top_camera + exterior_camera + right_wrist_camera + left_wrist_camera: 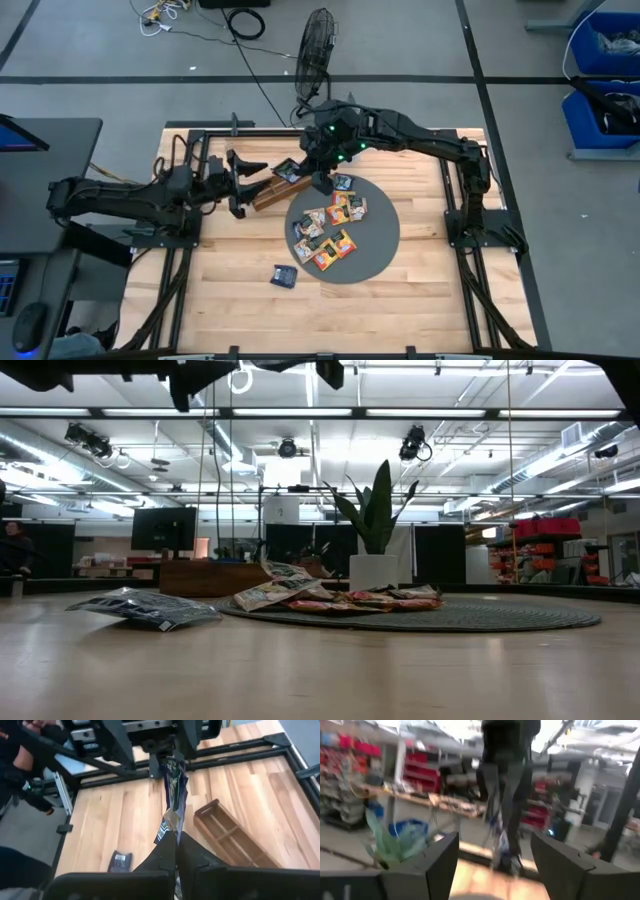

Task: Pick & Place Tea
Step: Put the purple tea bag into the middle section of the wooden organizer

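My right gripper (316, 180) (175, 845) is shut on a dark blue tea sachet (288, 170) (172, 795), held in the air over the far end of the brown wooden divided tray (268, 192) (230, 837). My left gripper (250, 185) (495, 865) faces it, open, with its fingertips just short of the sachet's other end. Several more tea sachets (330, 225) (330, 598) lie on the round grey mat (378, 240). One dark sachet (284, 276) (120, 861) lies flat on the table near the mat. My right gripper pinches one end of the dark blue sachet (169, 827) between its two fingers. The fingers slant down from the table's right side and lie along the sachet. The sachet sticks out ahead of them, lifted clear of tray and table, its free end (172, 765) just ahead of the left gripper's open fingers.
The black frames of both arm stands (470, 215) run along the table's left and right sides. A standing fan (316, 45) is on the floor beyond the far edge. Bare wood (420, 310) lies near the front edge.
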Robot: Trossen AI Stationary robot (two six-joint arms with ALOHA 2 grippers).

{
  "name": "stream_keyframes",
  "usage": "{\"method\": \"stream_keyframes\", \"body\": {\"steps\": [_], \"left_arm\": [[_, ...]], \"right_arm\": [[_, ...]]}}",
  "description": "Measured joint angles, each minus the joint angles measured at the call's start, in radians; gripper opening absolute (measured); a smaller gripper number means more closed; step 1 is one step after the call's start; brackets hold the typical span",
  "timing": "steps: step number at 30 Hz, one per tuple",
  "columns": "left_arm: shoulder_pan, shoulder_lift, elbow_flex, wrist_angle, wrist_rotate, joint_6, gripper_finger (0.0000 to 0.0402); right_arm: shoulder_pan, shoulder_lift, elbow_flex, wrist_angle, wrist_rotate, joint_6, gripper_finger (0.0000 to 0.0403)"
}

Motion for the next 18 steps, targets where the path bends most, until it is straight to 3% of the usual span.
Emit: {"method": "stream_keyframes", "body": {"steps": [8, 15, 18], "left_arm": [[0.001, 0.006, 0.006, -0.071, 0.047, -0.111, 0.0251], [0.034, 0.073, 0.161, -0.399, 0.119, -0.106, 0.0250], [0.045, 0.117, 0.211, -0.459, 0.151, -0.104, 0.0250]], "right_arm": [[0.016, 0.049, 0.001, -0.017, -0.011, -0.013, 0.0000], [0.029, 0.090, 0.000, -0.032, -0.030, -0.018, 0.0000], [0.028, 0.093, 0.000, -0.029, -0.027, -0.018, 0.0000]]}}
